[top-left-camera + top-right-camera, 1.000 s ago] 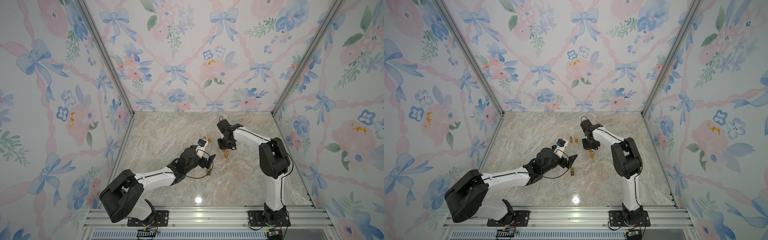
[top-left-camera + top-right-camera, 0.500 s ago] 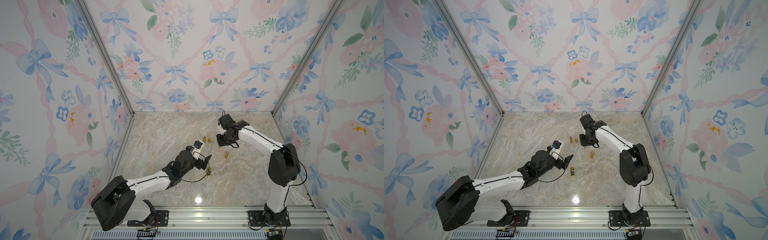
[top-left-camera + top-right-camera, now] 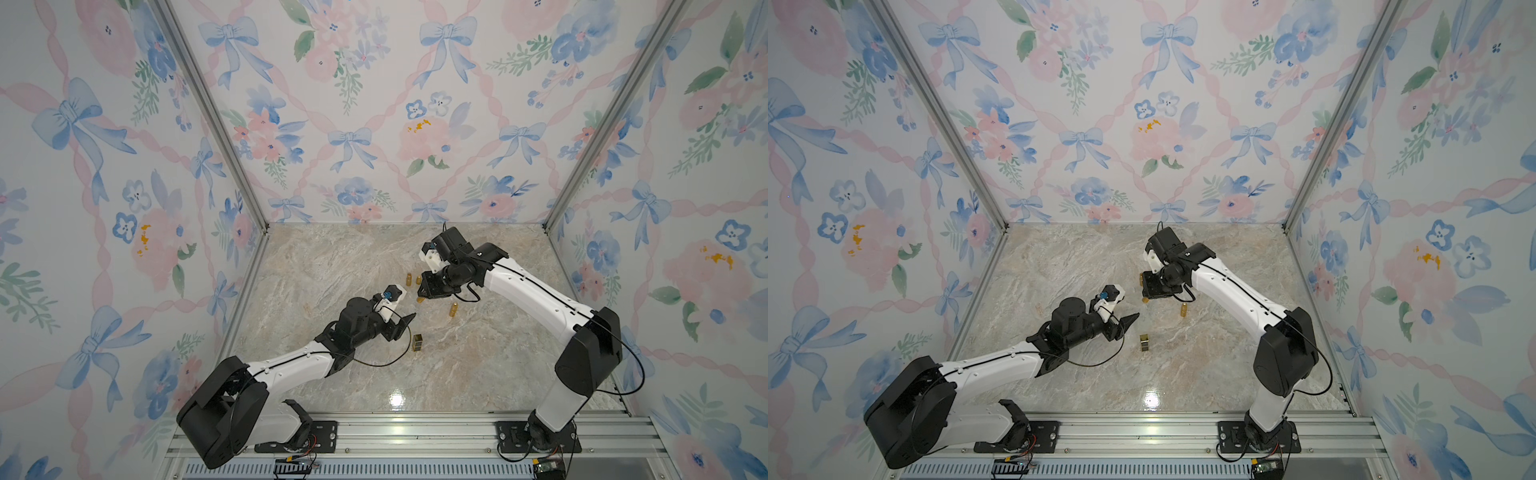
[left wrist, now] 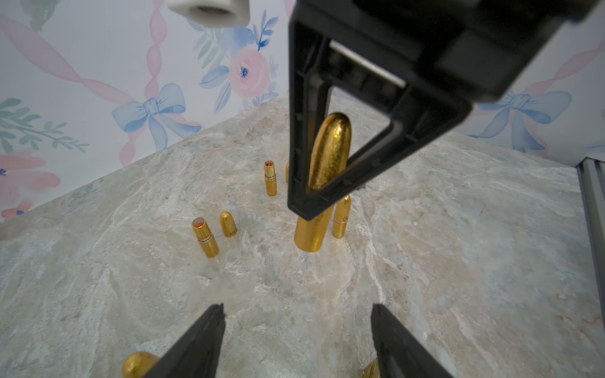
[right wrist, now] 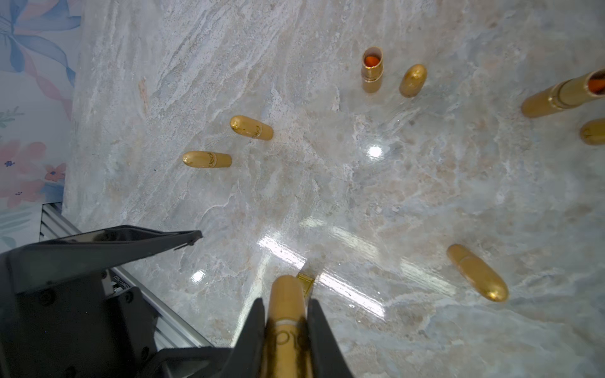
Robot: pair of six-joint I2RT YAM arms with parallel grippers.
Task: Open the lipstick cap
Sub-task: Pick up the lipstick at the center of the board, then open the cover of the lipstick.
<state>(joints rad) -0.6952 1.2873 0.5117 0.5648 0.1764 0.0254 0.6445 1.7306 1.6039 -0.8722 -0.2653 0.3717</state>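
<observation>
In both top views the right pincer (image 3: 424, 291) is clamped on a gold lipstick (image 3: 420, 299) over the middle of the worktop (image 3: 332, 266), a little toward its far edge. Only the lipstick's lower tip shows. The left pincer (image 3: 405, 324) hangs apart from it, on the side of the near edge. A square gold tube (image 3: 418, 342) stands just beside the left pincer, and a capped lipstick (image 3: 453, 310) stands near the right one.

In the left wrist view the left pincer (image 4: 297, 309) has its jaws apart with nothing between them. Ahead, the gold lipstick (image 4: 327, 157) hangs upright, domed end up inside the right pincer and flat end down. It hangs clear of the worktop. Two open tubes (image 4: 205, 237) and a loose cap (image 4: 228, 224) stand close by.

In the right wrist view the right pincer (image 5: 286, 304) pinches the lettered part, and a pale seam band appears to sit between its jaws.

If that seam is pinned, a pull would likely drag the whole lipstick out rather than part it. The glossy round body could slip from an off-centre close. A skewed pull may lever it loose, and either arm's sweep could topple the standing tubes nearby.
</observation>
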